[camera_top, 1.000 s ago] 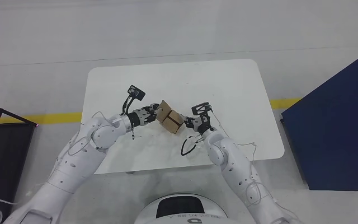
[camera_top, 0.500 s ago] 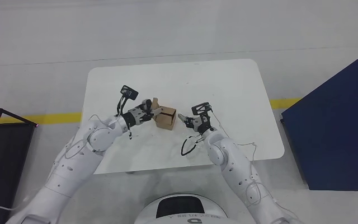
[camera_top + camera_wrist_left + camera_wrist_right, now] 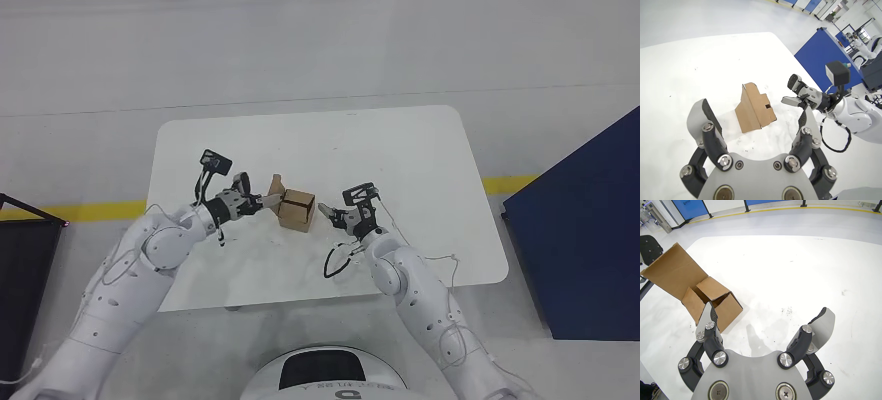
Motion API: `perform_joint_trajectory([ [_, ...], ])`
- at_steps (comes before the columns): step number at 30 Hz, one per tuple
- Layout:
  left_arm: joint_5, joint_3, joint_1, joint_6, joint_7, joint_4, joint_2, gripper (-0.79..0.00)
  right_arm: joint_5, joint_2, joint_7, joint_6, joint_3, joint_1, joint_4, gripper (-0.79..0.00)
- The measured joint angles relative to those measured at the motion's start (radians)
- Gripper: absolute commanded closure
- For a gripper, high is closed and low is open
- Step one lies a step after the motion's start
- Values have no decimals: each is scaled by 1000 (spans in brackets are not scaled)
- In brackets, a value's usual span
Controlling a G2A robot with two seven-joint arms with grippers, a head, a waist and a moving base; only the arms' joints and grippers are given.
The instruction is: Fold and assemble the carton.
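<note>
A small brown carton (image 3: 297, 209) stands on the white table (image 3: 400, 150), its top open and one tall flap (image 3: 275, 186) sticking up on the side toward my left arm. My left gripper (image 3: 254, 200) is open just beside that flap, apart from it; in the left wrist view the carton (image 3: 750, 113) lies ahead between the spread fingers (image 3: 705, 111). My right gripper (image 3: 332, 217) is open close to the carton's other side. In the right wrist view the carton (image 3: 723, 306) sits by one fingertip (image 3: 710, 311), its inside flaps (image 3: 710, 289) partly folded in.
The table has bare room behind and to the right of the carton. A blue panel (image 3: 580, 240) stands off the table's right side and a black object (image 3: 20, 270) off its left. The table's near edge (image 3: 330, 298) runs close under both forearms.
My left gripper let go of the carton and drew back to the left. The carton went from tilted between the grippers to resting flat. The right arm kept still.
</note>
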Motion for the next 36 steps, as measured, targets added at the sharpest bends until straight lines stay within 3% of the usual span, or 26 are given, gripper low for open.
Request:
perform_joint_trajectory([
  [13, -4, 89, -122, -29, 13, 155, -38, 0, 0, 0, 0, 0, 0, 0, 0, -785],
  [28, 13, 70, -109, -56, 45, 156, -43, -12, 0, 0, 0, 0, 0, 0, 0, -785],
  [29, 12, 67, -105, -56, 46, 152, -43, -360, 0, 0, 0, 0, 0, 0, 0, -785],
  [30, 12, 63, -100, -56, 47, 147, -43, -785, 0, 0, 0, 0, 0, 0, 0, -785],
  [36, 29, 44, -73, -68, 114, 121, -43, -785, 0, 0, 0, 0, 0, 0, 0, -785],
])
